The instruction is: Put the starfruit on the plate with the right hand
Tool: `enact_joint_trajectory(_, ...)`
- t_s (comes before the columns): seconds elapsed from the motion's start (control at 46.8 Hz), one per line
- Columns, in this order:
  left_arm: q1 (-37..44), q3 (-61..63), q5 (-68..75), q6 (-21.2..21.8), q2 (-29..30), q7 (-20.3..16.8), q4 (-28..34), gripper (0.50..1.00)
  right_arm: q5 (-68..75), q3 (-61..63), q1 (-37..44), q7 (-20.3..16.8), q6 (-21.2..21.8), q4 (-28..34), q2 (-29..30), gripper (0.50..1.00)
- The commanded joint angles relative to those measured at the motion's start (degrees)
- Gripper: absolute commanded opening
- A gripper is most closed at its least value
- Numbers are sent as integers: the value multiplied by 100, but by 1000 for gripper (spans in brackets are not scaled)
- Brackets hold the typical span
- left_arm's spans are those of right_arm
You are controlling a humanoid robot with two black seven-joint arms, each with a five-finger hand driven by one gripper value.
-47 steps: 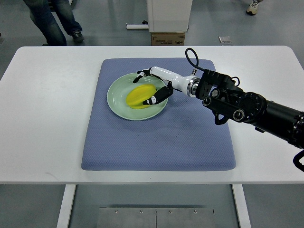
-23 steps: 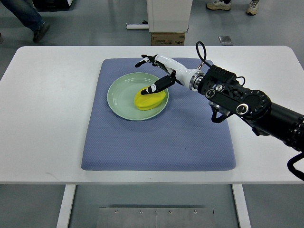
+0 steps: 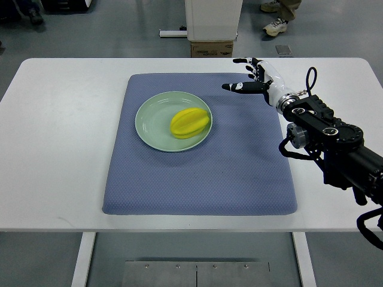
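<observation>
- Broadly, the white surface [image 3: 60,149] carried a blue mat [image 3: 197,179] across its middle, and nothing on either had shifted over the last second.
- The right arm had drawn back toward the surface's right edge, so it no longer reached over the mat's centre as it had a second before.
- The green plate [image 3: 152,119] sat on the mat's far half, in the same spot as earlier.
- The right hand [image 3: 254,78] hung over the mat's far right corner, well apart from the plate, fingers spread and holding nothing; earlier they had been round the fruit.
- The starfruit [image 3: 190,122] lay on the plate's right side, released, so the placing looked done.
- Cut off: the arm's lower end ran out at the right edge, people's feet showed only at the top, and no left arm showed.
</observation>
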Motion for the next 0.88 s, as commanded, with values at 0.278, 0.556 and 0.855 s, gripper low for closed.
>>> enact_joint_trajectory(0.278, 0, -5, 0, 0, 0, 0, 0, 1000, 984, 476, -243, -133, -180, -6, -449, 1000)
enact_joint_trajectory(0.556, 0, 4, 0, 0, 0, 0, 0, 1000, 984, 1215, -481, -116, -180, 12, -475, 1000)
enact_joint_trajectory(0.855, 0, -5, 0, 0, 0, 0, 0, 1000, 984, 1224, -604, -116, -171, 29, -449, 1000)
